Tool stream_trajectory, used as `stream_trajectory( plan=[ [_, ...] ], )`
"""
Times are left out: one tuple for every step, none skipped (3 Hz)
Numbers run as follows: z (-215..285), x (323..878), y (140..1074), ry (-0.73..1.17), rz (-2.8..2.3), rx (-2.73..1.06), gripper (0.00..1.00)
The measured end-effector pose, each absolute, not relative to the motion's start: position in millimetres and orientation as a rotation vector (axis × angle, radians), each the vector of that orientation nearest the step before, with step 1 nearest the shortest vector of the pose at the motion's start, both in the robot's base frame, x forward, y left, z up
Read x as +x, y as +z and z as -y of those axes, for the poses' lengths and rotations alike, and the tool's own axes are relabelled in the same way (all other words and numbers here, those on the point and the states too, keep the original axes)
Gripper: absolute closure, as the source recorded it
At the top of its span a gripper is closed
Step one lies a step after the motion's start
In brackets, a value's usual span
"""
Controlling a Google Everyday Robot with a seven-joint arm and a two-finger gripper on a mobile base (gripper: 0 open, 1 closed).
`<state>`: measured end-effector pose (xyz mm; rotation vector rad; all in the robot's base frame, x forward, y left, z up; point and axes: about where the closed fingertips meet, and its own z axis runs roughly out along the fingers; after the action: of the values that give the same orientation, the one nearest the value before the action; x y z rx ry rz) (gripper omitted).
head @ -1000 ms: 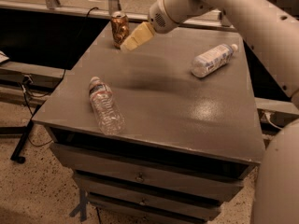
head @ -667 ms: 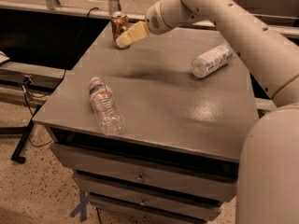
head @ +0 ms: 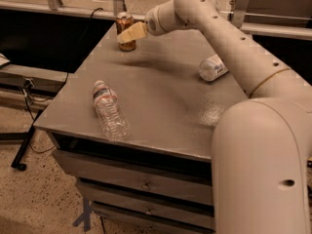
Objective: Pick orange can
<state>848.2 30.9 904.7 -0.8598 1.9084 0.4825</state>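
One orange can [head: 125, 20] stands upright at the far left corner of the desk [head: 165, 91], close to the back edge. Silver rim on top, orange-brown body below.

The gripper [head: 130, 33] is right at the can, crossing its middle from the right side as the camera sees it. Can't tell whether the pincer is wide, narrow or already clamped. Can't tell if it touches the can either. The arm [head: 219, 28] reaches in over the right half of the desk.

Handling, as a judgement:
- Probably light. Full or empty can't be told from here.
- Thin metal wall, so stiff if full but easy to dent if empty. Moderate squeeze only.
- Smooth painted side, likely slippery, so the hold needs to be square across the full width.
- Best hold is mid-body, under the top rim and above the base taper, where the wall is straight.
- Keep it upright. A sideways nudge could tip it or push it off the back edge, which is close.

Other items:
- The clear water bottle [head: 111, 112] lies on its side near the front left edge, well apart from the can.
- The white-labelled bottle [head: 213, 67] lies near the right edge, partly hidden behind the arm, also well apart.
- Neither looks in the way of a lift.

The drawers [head: 146, 184] sit below the desk top, shut.
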Motion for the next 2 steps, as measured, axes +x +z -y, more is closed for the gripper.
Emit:
stream_trajectory(
  plan=[
    [-50,869,898,0.504,-1.892,-0.835,0.00],
    [-78,876,889,0.564,-1.898,-0.835,0.23]
  ],
)
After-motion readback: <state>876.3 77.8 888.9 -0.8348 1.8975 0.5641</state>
